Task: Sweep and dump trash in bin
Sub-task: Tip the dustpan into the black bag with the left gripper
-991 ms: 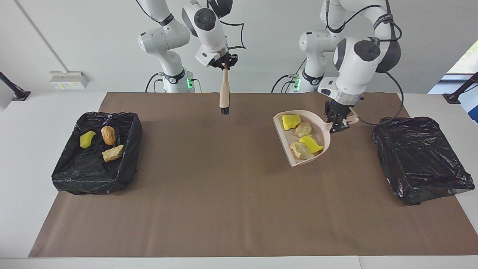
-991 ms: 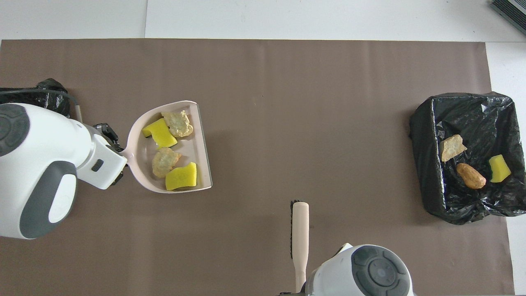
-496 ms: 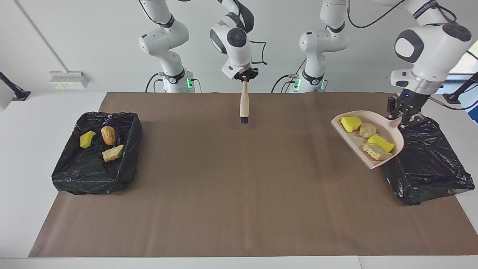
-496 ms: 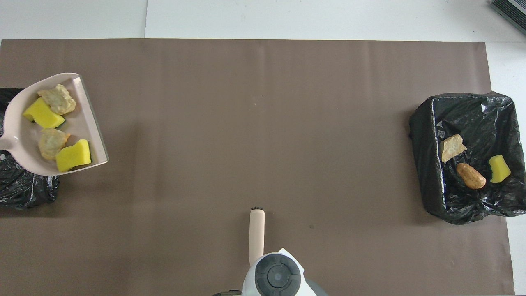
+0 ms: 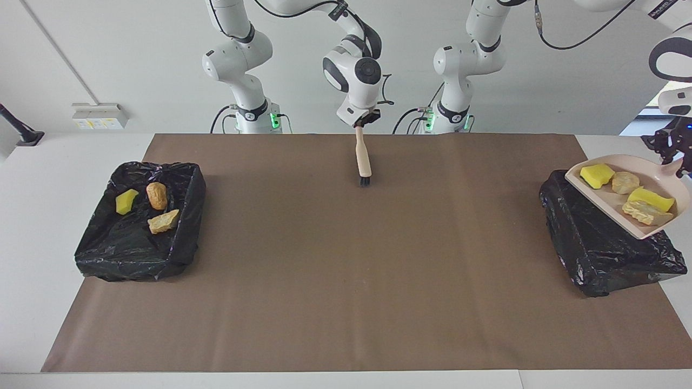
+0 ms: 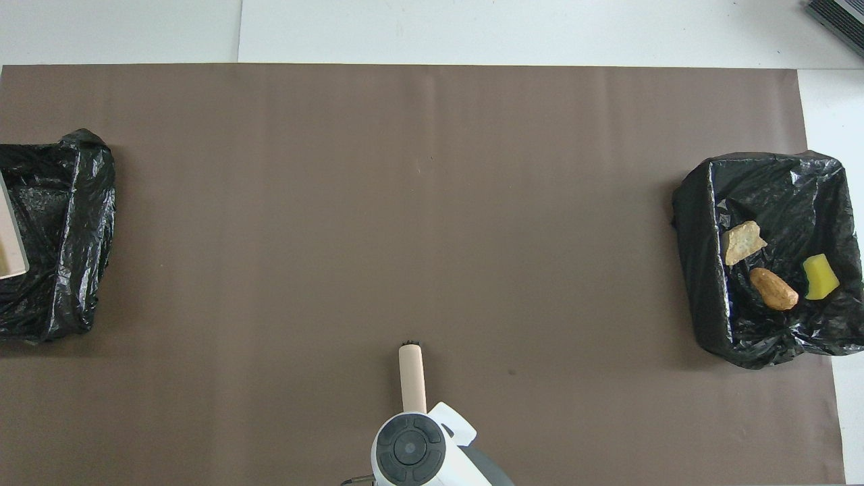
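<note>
Riding in the dustpan (image 5: pixel 610 201), four pieces of trash (image 5: pixel 627 193) (two yellow sponge pieces and two tan bread-like chunks) now hang directly over the black-lined bin (image 5: pixel 605 243) at the left arm's end of the table (image 5: pixel 346 281). One second ago the pan was over the left arm's side of the mat; half a second ago it had only reached the bin's inner edge. The pan is level enough that the load has kept its arrangement during transit.

The left pincer (image 5: pixel 674 156) pinches the dustpan handle at the edge of the facing view, with the pan extending from it toward the table centre. In the overhead view only a sliver of the pan (image 6: pixel 11 239) shows, above the bin (image 6: pixel 61 236).

The right pincer (image 5: pixel 361 122) is pressed together on the brush (image 5: pixel 362 159), which hangs bristles-down over the mat near the robots. It has shifted toward the left arm's end over the same second and, by judgement, is waiting.

Three further pieces (image 5: pixel 148 208) lie in the second bin (image 5: pixel 140 227), well apart from both pincers at the right arm's end.

Judgement: transport is complete; the next step is to tip the pan so the load slides off its open lip. Risk: a piece landing outside the bin's rim.
</note>
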Robot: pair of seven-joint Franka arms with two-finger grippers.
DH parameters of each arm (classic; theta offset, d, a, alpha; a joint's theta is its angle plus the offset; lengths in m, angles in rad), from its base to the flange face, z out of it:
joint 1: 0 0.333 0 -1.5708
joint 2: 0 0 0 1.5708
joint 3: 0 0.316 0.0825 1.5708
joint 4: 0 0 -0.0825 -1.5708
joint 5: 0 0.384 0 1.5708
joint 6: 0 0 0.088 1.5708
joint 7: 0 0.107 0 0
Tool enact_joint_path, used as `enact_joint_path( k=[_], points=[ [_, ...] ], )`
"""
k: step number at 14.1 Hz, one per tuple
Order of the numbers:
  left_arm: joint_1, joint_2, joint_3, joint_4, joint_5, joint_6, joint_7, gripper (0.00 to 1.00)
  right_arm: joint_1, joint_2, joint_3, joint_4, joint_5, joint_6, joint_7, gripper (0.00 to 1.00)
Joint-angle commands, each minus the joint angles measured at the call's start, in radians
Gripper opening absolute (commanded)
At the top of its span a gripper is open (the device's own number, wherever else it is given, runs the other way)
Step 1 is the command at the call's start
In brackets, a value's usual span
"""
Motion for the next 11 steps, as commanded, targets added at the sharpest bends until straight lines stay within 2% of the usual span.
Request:
enact_joint_path(
  k=[1, 3, 4, 6, 9, 11],
  points=[
    [0.017, 0.072, 0.0, 0.068, 0.103, 0.092, 0.018, 0.0, -0.053, 0.042, 0.0, 0.066, -0.025, -0.041, 0.02, 0.0],
    [0.032, 0.116, 0.003, 0.056, 0.152, 0.157, 0.011, 0.0, -0.103, 0.082, 0.001, 0.113, -0.025, -0.064, 0.018, 0.0],
    [0.032, 0.144, 0.005, 0.056, 0.214, 0.197, 0.003, 0.0, -0.119, 0.091, 0.003, 0.12, -0.026, -0.062, 0.012, 0.0],
    [0.023, 0.15, 0.003, 0.027, 0.349, 0.25, -0.034, 0.0, -0.119, 0.09, 0.005, 0.12, -0.028, -0.068, -0.012, 0.0],
    [-0.026, 0.144, 0.003, -0.004, 0.517, 0.237, -0.091, 0.0, -0.107, 0.081, 0.005, 0.112, -0.029, -0.067, -0.08, 0.0],
    [-0.033, 0.138, 0.003, -0.013, 0.569, 0.214, -0.143, 0.0, -0.097, 0.079, 0.005, 0.109, -0.028, -0.062, -0.094, 0.0]
  ],
)
